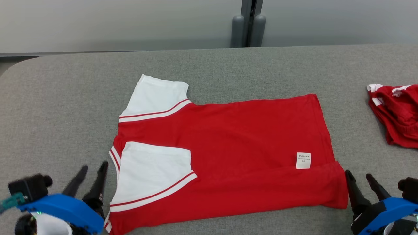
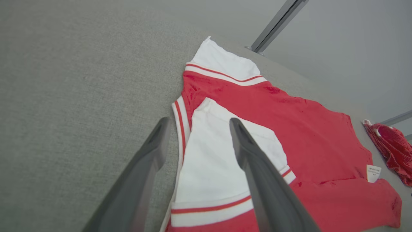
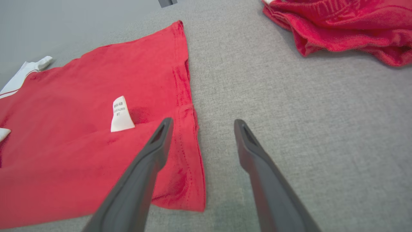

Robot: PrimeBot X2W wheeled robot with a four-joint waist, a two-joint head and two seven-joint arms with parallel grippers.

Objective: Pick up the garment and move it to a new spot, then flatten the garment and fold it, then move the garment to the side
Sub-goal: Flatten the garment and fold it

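My left gripper [image 2: 199, 122] has its two fingers spread apart and nothing is between them. In the left wrist view one finger stands over the bare table [image 1: 228, 65], just beside the striped edge of the shirt [image 1: 235, 130], and the other stands over a white sleeve [image 1: 153, 168] that is folded onto the red body. I cannot tell if the tips touch the cloth.

My right gripper [image 3: 202, 122] is also spread wide and holds nothing. In the right wrist view one finger is over the near hem corner of the shirt, the other over bare table beside it.

The shirt lies flat in the middle of the grey table, between both grippers, collar side toward my left and hem toward my right. Its near long edge is folded over onto the body. The far sleeve [image 1: 156, 96] is spread out, white with a red stripe.

Near the hem, a small white label [image 3: 120, 114] sticks out from under the fold. It carries few lines of dark print, but these are too small for me to read. I see no brand mark on the shirt.

At the right edge of the table, well apart from the shirt, lies a crumpled red garment [image 1: 396, 114] with white trim.
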